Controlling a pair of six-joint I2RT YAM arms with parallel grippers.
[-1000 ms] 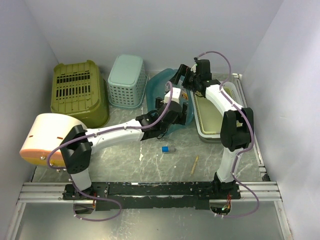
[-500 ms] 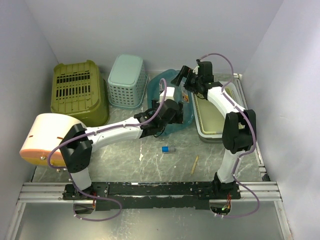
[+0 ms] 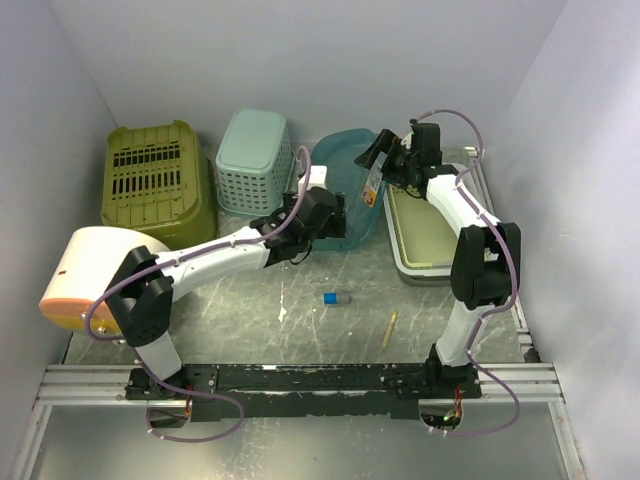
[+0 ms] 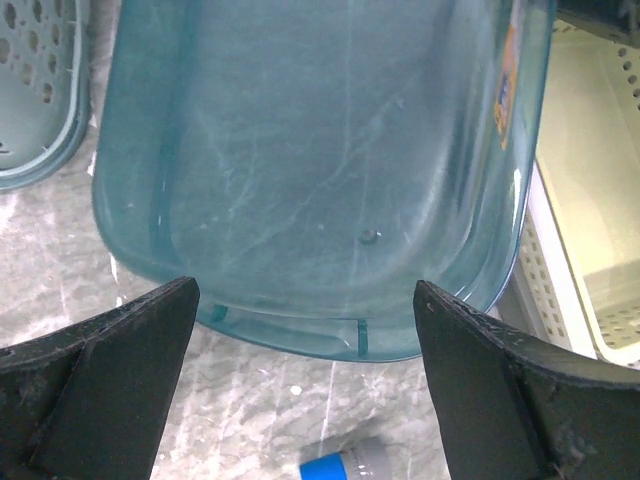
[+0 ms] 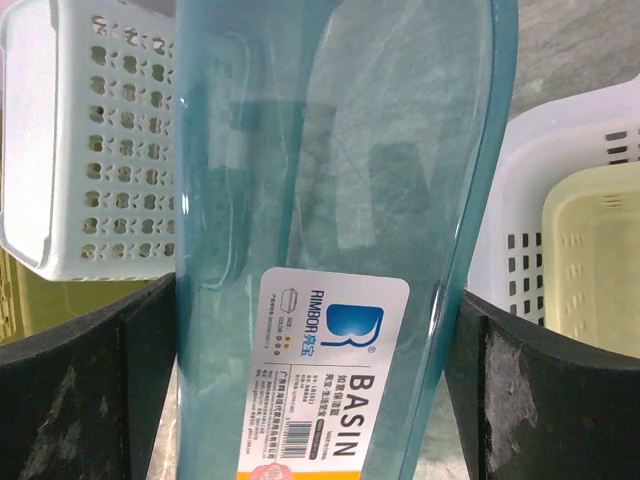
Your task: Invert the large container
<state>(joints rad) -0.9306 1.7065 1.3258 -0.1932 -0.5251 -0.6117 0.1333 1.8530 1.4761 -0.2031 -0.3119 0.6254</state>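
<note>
Large container, a teal basin (image 3: 345,190), is tilted up at the back, between the mint basket (image 3: 255,160) and the cream tray (image 3: 425,235), just beside both. It looks to be tipped only part-way over, though the clear plastic is making this hard to confirm. Left fingers (image 4: 100,390) are hanging spread wide over its near end, gripping nothing. Right fingers (image 5: 540,400) are straddling the labelled edge at far right, spread and not pinching it, probably guarding against tip-back. Flip is probably not done yet.
</note>
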